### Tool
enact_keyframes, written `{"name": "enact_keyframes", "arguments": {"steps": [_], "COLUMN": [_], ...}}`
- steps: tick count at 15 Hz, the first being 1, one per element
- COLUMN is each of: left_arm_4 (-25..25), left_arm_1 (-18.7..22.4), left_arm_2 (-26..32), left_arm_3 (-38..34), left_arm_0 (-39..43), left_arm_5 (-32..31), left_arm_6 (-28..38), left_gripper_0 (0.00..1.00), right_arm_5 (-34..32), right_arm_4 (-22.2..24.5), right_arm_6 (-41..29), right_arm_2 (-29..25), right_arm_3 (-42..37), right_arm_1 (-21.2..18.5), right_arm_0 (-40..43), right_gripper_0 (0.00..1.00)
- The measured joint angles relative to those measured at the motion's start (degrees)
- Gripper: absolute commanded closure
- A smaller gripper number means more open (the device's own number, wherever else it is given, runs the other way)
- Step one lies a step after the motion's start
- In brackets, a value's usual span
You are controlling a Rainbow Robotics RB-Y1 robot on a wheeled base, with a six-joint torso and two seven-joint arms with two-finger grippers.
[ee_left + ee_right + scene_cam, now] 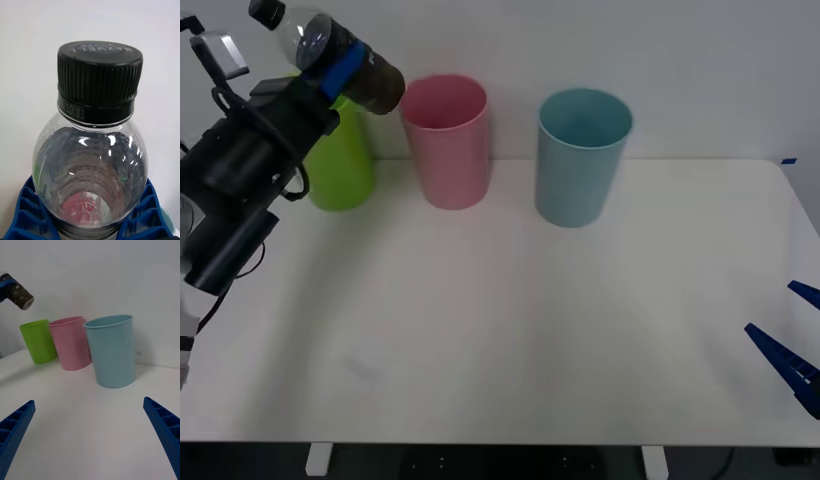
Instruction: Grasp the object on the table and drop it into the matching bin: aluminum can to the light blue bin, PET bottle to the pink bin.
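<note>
Clamped in the left tool, PET bottle must shift right above the pink bin (right tool spread, idle) before release.

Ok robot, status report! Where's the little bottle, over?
Left gripper shut on PET bottle, held high beside pink bin. Right gripper open, well above table. Nothing blocking the bin.

PET bottle between left pincer fingers

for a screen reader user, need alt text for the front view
The left pincer holds a small dark PET bottle tilted in the air above the lime green bin, beside the pink bin and light blue bin on a white table.
</note>
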Motion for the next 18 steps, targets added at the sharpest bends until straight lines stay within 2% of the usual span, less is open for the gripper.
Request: {"name": "enact_keyframes", "arguments": {"steps": [6,13,18], "left_arm_4": [-5.1,-17.4,-23.4], "left_arm_1": [-0.1,-1.0,-2.4], "left_arm_2": [-3.9,-6.1,-6.2], "left_arm_3": [13.2,30.1,39.2], "left_arm_0": [-12.8,-27.3,-35.0], "left_arm_5": [0.0,-3.7,-4.1], "left_arm_6": [-1.1,-3.2,-3.6], "left_gripper_0": [1.0,1.0,1.0], "right_arm_5": [0.0,0.0,0.0], "right_arm_4": [0.0,0.0,0.0], "right_arm_6": [0.0,0.0,0.0], "right_arm_2": [0.0,0.0,0.0], "right_arm_3": [0.0,0.0,0.0], "right_arm_1": [0.0,0.0,0.0], "right_arm_0": [0.0,0.0,0.0], "right_gripper_0": [0.0,0.0,0.0]}}
